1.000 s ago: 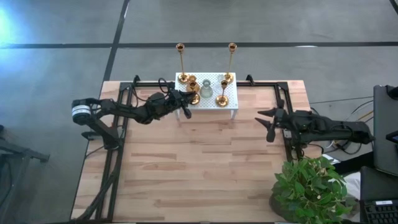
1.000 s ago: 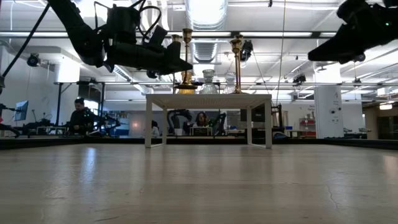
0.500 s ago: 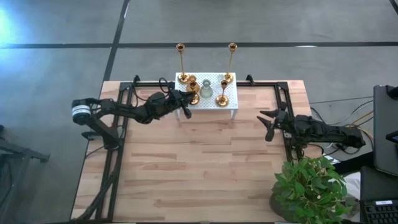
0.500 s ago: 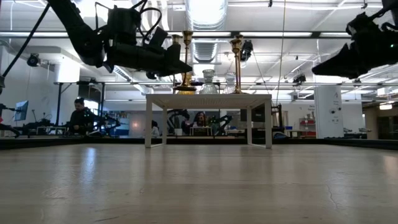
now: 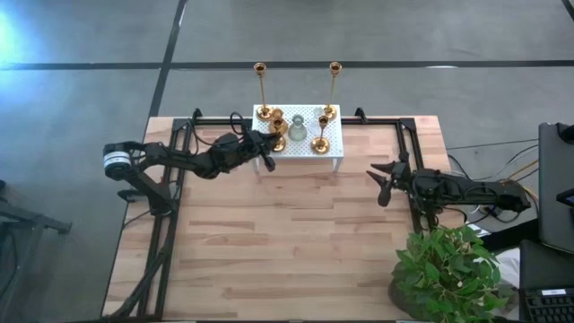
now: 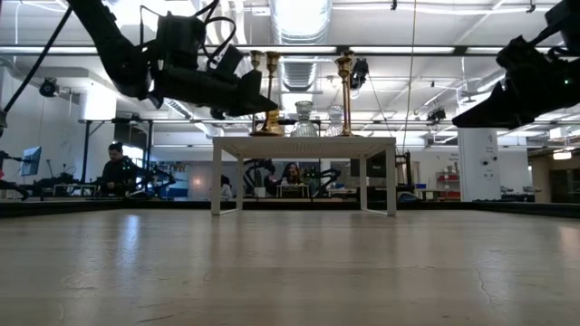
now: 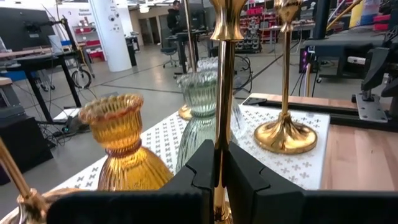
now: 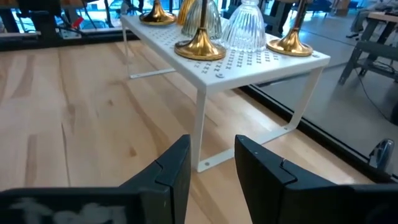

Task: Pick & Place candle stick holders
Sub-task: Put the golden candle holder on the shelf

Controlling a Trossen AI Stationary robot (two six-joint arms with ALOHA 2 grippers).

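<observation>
The candle stick holders stand on a white perforated rack (image 5: 305, 121) at the table's far edge. Two are tall brass sticks (image 5: 261, 90) (image 5: 334, 90). There are also shorter brass ones (image 5: 321, 135), an amber one (image 7: 121, 143) and a grey-green glass one (image 7: 200, 93). My left gripper (image 7: 221, 149) (image 5: 272, 139) reaches in level at the rack's front left corner and is shut on a brass holder's stem. My right gripper (image 8: 211, 146) (image 5: 377, 186) hangs open over the table's right side, short of the rack, with nothing between its fingers. My left gripper pinches the thin upright stem (image 7: 222, 127) of a brass candle stick holder between its two fingers. The fingers lie level and across the stem, coming from the table's left. They hide part of the holder's base, so I cannot tell whether it stands on the rack.
A potted plant (image 5: 448, 269) fills the near right corner. Black frame rails (image 5: 170, 224) run along the table's left and right sides. Bare wood (image 5: 287, 242) lies in front of the rack. People sit in the room beyond (image 6: 116, 167).
My right gripper has sunk toward the table, its arm drawing down and back at the right side. My left gripper has kept its hold on the brass stem.
</observation>
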